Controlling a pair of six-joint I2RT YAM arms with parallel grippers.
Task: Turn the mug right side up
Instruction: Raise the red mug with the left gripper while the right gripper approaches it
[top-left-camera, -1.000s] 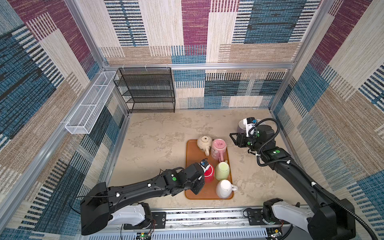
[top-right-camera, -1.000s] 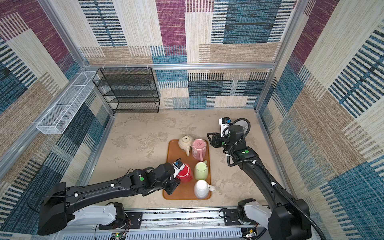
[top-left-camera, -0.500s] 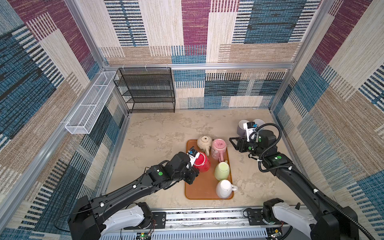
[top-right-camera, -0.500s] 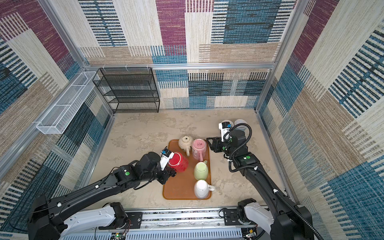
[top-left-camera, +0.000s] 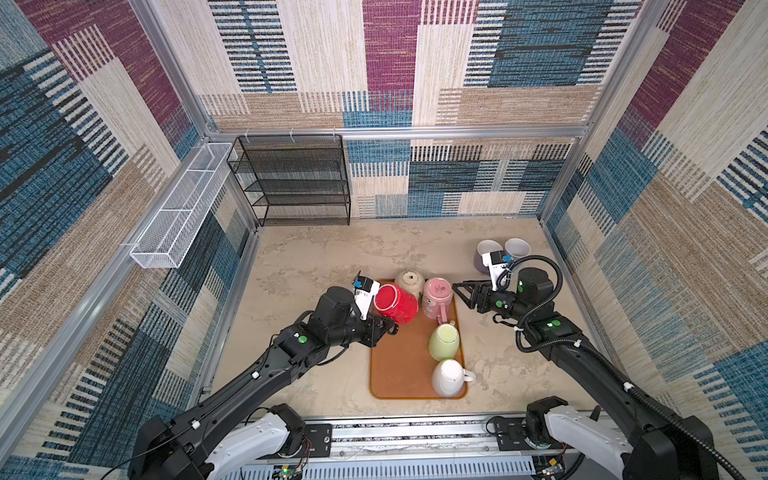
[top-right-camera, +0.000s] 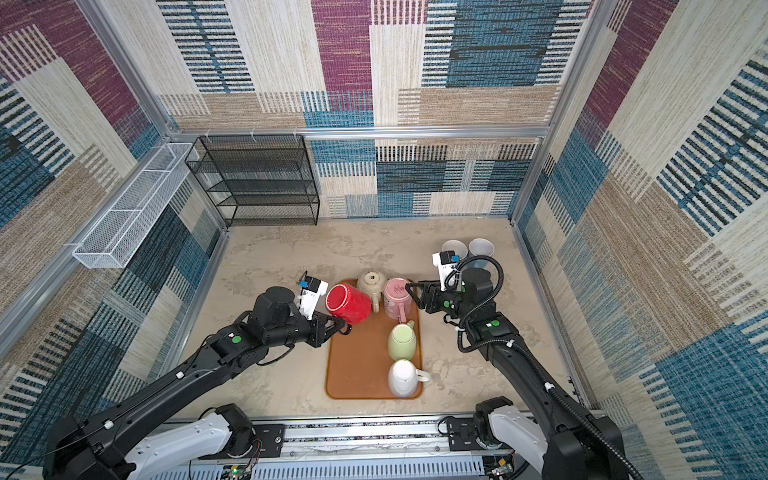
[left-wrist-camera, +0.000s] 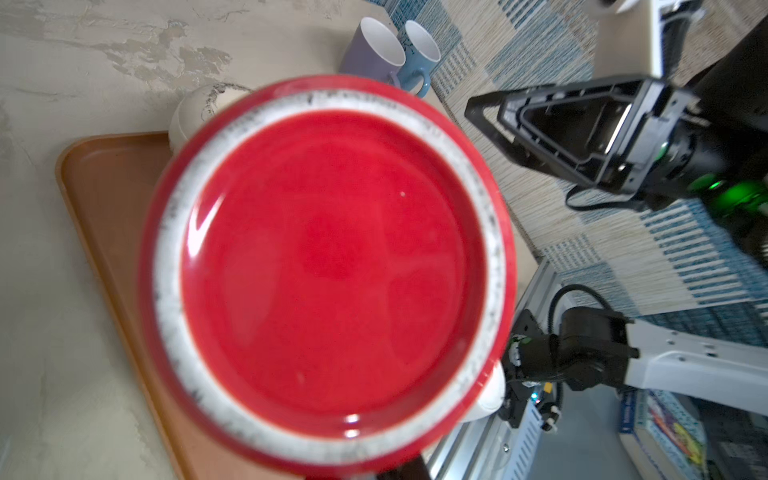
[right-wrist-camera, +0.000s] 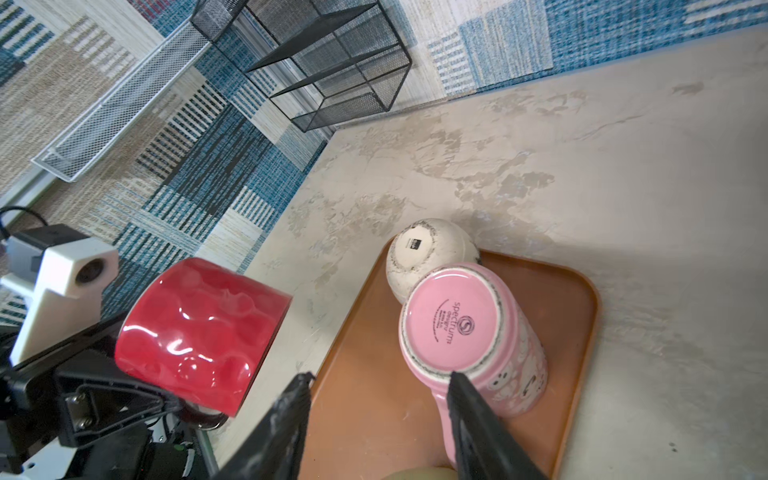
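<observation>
A red mug (top-left-camera: 395, 302) (top-right-camera: 348, 302) hangs in the air over the back left corner of the orange tray (top-left-camera: 399, 374), tipped onto its side. Its unglazed base ring fills the left wrist view (left-wrist-camera: 328, 266). My left gripper (top-left-camera: 388, 328) (top-right-camera: 340, 326) is shut on the mug's handle, which shows low beside the red body (right-wrist-camera: 199, 332) in the right wrist view. To the right of the tray my right gripper (top-left-camera: 459, 293) (right-wrist-camera: 380, 376) is open and empty, its tips next to an upside-down pink mug (right-wrist-camera: 457, 324).
On the tray stand an upside-down cream mug (top-left-camera: 409, 280), the pink mug (top-left-camera: 437, 295), a green mug (top-left-camera: 444, 340) and a white mug (top-left-camera: 446, 378). Purple (top-left-camera: 484, 249) and blue (top-left-camera: 516, 248) mugs stand upright at the back right. A black wire rack (top-left-camera: 295, 183) is against the back wall.
My left gripper has lifted the red mug off the tray, carried it toward the back left and tipped it sideways. My right gripper has come closer to the pink mug.
</observation>
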